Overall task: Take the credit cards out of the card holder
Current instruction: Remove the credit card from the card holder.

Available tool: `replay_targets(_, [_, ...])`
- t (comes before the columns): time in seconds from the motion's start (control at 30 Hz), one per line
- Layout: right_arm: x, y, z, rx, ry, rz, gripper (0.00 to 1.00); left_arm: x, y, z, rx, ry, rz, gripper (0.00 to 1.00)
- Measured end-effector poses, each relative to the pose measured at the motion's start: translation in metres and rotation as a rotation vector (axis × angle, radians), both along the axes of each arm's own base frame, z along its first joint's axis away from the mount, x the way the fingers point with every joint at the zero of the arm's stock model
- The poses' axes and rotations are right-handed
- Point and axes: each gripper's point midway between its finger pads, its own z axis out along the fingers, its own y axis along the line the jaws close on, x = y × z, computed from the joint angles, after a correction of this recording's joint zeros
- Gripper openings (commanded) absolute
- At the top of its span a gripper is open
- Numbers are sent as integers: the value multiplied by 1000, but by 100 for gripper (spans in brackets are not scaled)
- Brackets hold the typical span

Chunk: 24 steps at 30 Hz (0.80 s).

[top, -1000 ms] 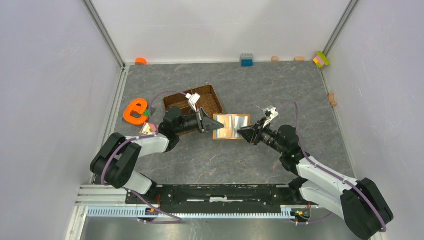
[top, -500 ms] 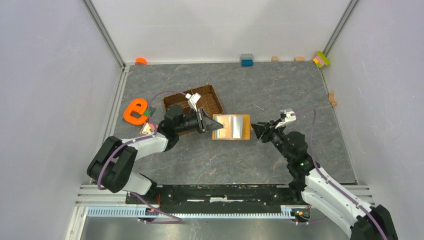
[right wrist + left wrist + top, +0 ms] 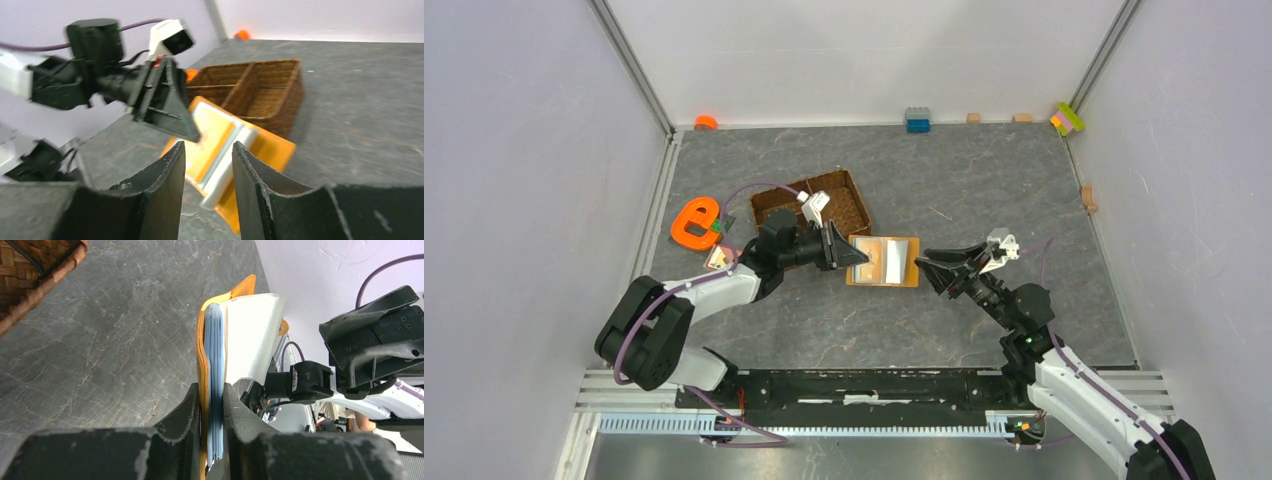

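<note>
The orange card holder is held open just above the table, in front of the woven tray. My left gripper is shut on its left edge; in the left wrist view the orange cover and blue lining are pinched between the jaws. A pale inner flap stands out of the lining, seen also as a pale panel and a pale strip. My right gripper hovers open just right of the holder, its jaws empty.
A brown woven divided tray sits right behind the holder. An orange e-shaped toy lies to the left. A blue brick and coloured bricks line the back wall. A small block lies by the right wall.
My right gripper has drawn back from the holder's right edge and its jaws have widened. The left gripper keeps its grip, and the holder has tilted slightly.
</note>
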Motion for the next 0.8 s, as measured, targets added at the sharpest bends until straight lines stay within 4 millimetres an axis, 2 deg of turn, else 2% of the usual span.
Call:
replay_targets(0.23, [-23,28,6,21,-26,213,44,-5,-5,1,1,-8,-20,2])
replay_targets(0.53, [-44,63,-12,-48,28,362,45,-12,-17,6,33,-48,-72,2])
replay_targets(0.63, [-40,69,-17,-73,56,362,45,-14,-18,6,34,-49,-82,2])
replay_targets(0.8, [-27,71,-40,-104,164,327,46,-17,-21,13,6,-71,-108,2])
